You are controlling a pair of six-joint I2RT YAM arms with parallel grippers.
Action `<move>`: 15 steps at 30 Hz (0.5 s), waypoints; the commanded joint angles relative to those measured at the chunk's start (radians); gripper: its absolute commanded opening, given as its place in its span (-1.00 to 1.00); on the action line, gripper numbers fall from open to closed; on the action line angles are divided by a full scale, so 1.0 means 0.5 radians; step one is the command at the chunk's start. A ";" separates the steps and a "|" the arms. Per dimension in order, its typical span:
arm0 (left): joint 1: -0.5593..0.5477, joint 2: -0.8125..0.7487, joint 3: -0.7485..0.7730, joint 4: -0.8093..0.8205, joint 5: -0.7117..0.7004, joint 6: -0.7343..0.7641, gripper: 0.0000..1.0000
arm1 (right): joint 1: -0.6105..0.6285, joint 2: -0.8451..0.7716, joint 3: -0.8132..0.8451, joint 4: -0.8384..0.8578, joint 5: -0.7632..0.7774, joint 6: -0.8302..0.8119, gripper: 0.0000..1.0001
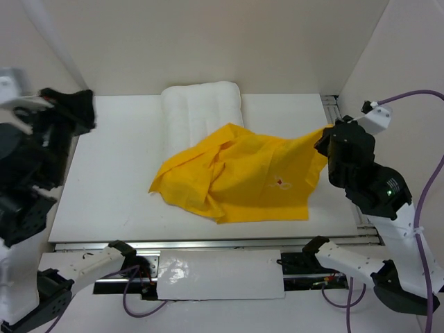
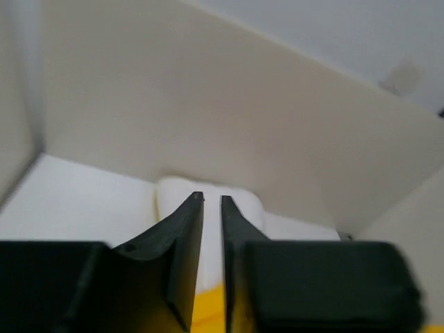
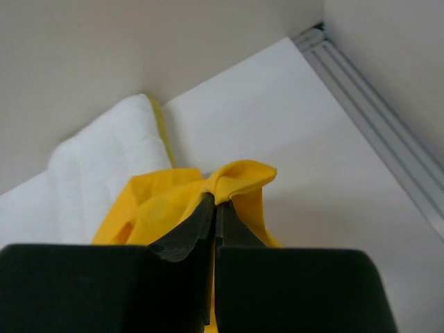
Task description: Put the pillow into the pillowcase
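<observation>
The white quilted pillow (image 1: 201, 107) lies at the back middle of the table. The yellow pillowcase (image 1: 236, 173) lies crumpled in front of it and covers its near end. My right gripper (image 1: 325, 142) is shut on the pillowcase's right corner and holds it lifted off the table. In the right wrist view the fabric (image 3: 246, 177) folds over the gripper's (image 3: 216, 201) tips, with the pillow (image 3: 104, 152) behind. My left gripper (image 1: 87, 107) is raised at the far left, clear of the fabric. In its wrist view the gripper (image 2: 211, 200) is empty with only a narrow slit, and the pillow (image 2: 173, 198) and the pillowcase (image 2: 208, 312) show beyond.
White walls close in the table at the back and both sides. An aluminium rail (image 1: 333, 111) runs along the right edge and also shows in the right wrist view (image 3: 374, 118). A white sheet (image 1: 215, 274) lies at the near edge between the arm bases.
</observation>
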 commanded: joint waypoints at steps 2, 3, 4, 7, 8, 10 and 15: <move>-0.020 0.249 -0.494 -0.154 0.689 -0.270 -0.05 | -0.010 0.153 0.088 -0.629 0.271 0.209 -1.00; -0.044 0.249 -0.762 -0.109 0.839 -0.340 0.11 | -0.010 0.154 0.051 -0.629 0.271 0.209 -1.00; -0.062 0.270 -0.914 -0.063 0.862 -0.389 0.25 | -0.028 0.154 -0.031 -0.629 0.271 0.209 -1.00; -0.127 0.252 -1.430 0.154 1.009 -0.421 0.77 | -0.047 0.154 -0.121 -0.608 0.271 0.209 -1.00; -0.161 0.252 -1.510 0.180 1.010 -0.421 1.00 | -0.047 0.154 -0.121 -0.608 0.298 0.209 -1.00; -0.197 0.228 -1.688 0.244 0.970 -0.421 1.00 | -0.065 0.154 -0.139 -0.584 0.298 0.188 -1.00; -0.219 0.301 -1.817 0.287 0.719 -0.365 1.00 | -0.102 0.172 -0.231 -0.400 0.179 0.080 -1.00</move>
